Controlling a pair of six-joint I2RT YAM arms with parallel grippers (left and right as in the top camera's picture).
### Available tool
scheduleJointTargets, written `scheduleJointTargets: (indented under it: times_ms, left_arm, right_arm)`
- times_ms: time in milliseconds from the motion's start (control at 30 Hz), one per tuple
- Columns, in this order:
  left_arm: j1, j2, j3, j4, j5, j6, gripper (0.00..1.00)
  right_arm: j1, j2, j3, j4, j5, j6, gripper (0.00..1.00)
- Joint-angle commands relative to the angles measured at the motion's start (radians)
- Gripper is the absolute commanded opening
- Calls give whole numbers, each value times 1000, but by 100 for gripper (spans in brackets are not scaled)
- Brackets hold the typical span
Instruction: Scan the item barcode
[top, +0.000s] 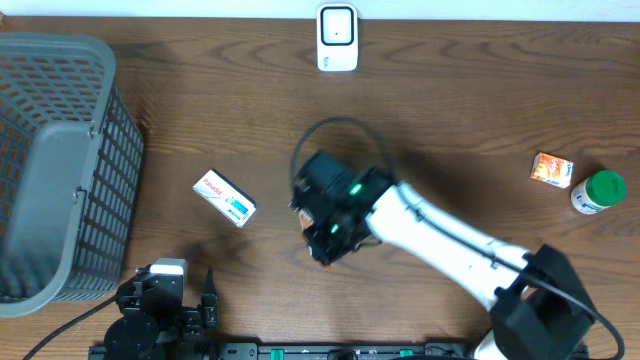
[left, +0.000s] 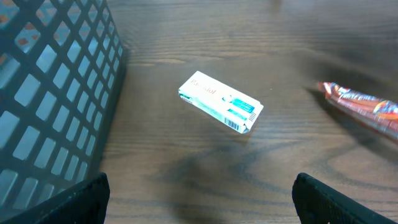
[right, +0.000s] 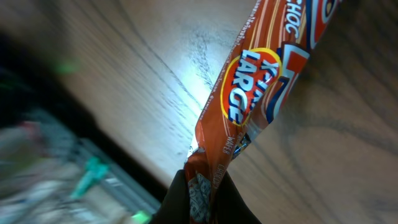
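- Centre of the overhead frame: the right gripper (top: 325, 240) has its jaws pinched together on one end of an orange chocolate bar (right: 261, 81). The wrapper is crimped between the fingertips at the bottom edge of the right wrist view.
- The bar's long axis runs away from that grip toward the upper right of the right wrist frame, over the wooden table (top: 450, 120). Whether its far end rests on the wood or hangs just clear cannot be told.
- The white scanner (top: 337, 37) sits at the top centre of the overhead frame. It is almost straight up the picture from the holding gripper and well apart from it, with bare wood between.
- The coming move appears to turn on that line: the bar has to travel up-frame to the scanner with its code facing the device. Only the branded side shows and no barcode is visible, so which way the wrapper must be rolled is unclear.
- The left gripper (left: 199, 205), at the lower left of the overhead frame, has its fingers spread wide and holds nothing. It is farther from the scanner than the right one.
- A white-and-teal box (top: 225, 198) lies left of centre, between the grey basket (top: 110, 200) at the left edge and the right gripper. It is nearer the left gripper.
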Motion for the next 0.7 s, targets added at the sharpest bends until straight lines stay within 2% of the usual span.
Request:
scheduleJointTargets:
  times_ms: [0, 333, 667]
  left_arm:
    - [4, -5, -2, 0, 2, -2, 93]
    - [4, -5, -2, 0, 2, -2, 93]
    - [4, -5, -2, 0, 2, -2, 93]
  right_arm:
    - [-109, 21, -15, -5, -291, 8, 1]
    - [-310, 172, -22, 13, -633, -8, 1]
    - [-290, 173, -21, 18, -934, -6, 1]
